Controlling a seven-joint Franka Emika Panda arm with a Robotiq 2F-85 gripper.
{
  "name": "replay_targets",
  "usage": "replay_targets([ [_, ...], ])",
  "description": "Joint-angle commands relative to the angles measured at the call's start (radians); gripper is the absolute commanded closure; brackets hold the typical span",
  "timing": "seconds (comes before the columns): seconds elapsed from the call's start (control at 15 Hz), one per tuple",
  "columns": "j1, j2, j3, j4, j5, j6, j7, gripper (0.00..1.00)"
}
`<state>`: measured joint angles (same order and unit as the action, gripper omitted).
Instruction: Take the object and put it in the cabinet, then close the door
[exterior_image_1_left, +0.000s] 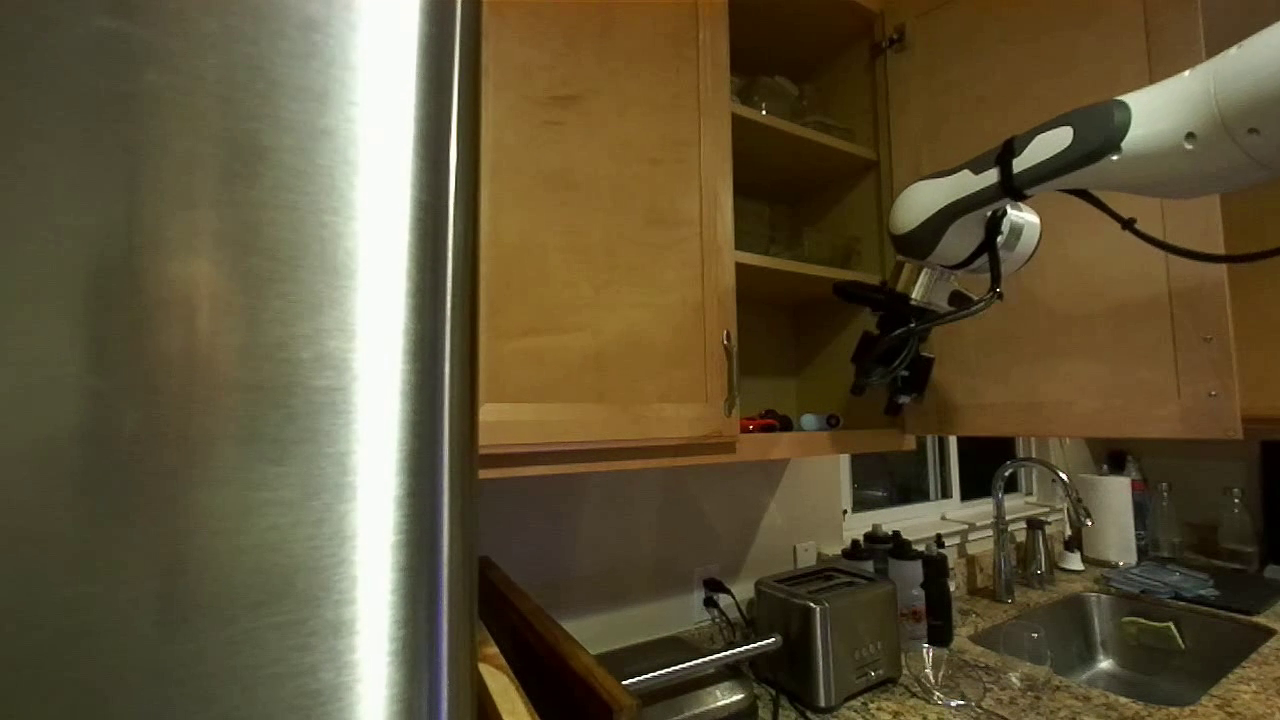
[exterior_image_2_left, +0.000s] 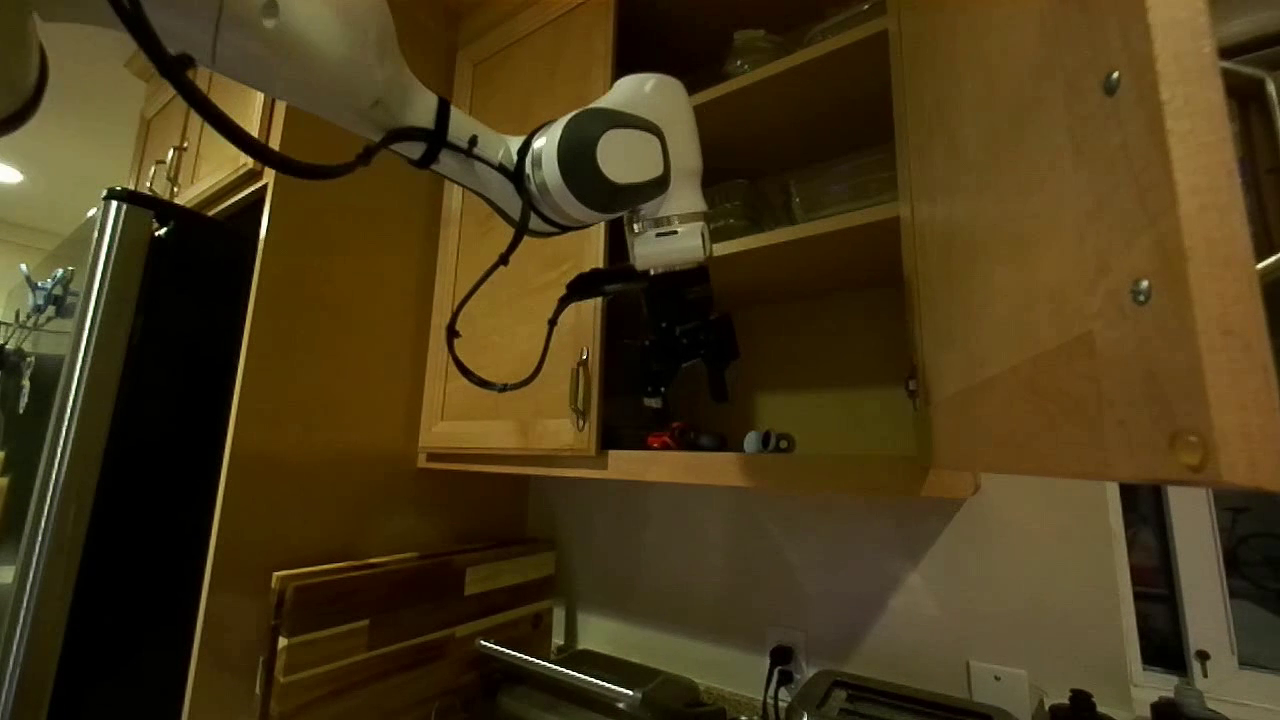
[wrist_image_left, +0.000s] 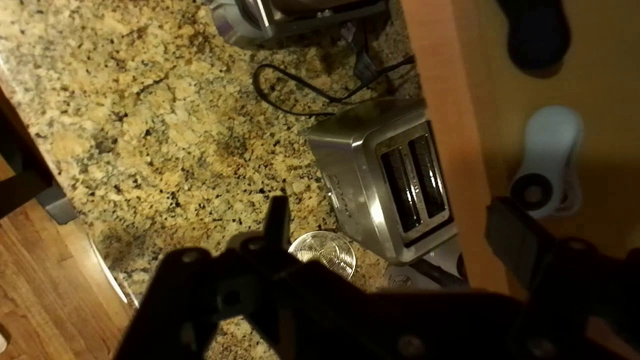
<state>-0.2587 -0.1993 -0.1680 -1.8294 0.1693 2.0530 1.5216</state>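
While the door stands open, the hand hangs spread wide at the cabinet.
Pale object inside at bottom near red item; arm crosses in front, toaster below.

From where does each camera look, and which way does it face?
An exterior view sits beside the steel appliance, facing the cabinet; arm enters at right.
An exterior view sits before the cabinet, looking slightly up; arm and gripper enter at upper left.
The wrist view, on the arm's end, faces down at countertop and toaster; spread fingers show.
Both exterior views share the cabinet, open door, arm and gripper.
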Motion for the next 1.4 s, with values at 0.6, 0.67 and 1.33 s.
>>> replay_targets([
  [0.6,0.019,-0.169,0.005,-0.368,-0.103,0.045,-0.654,0.00],
  [0.67,0.022,-0.172,0.008,-0.376,-0.100,0.048,-0.707,0.00],
  [1.33,0.013,-0.176,0.031,-0.393,-0.146,0.061,-0.812,0.00],
])
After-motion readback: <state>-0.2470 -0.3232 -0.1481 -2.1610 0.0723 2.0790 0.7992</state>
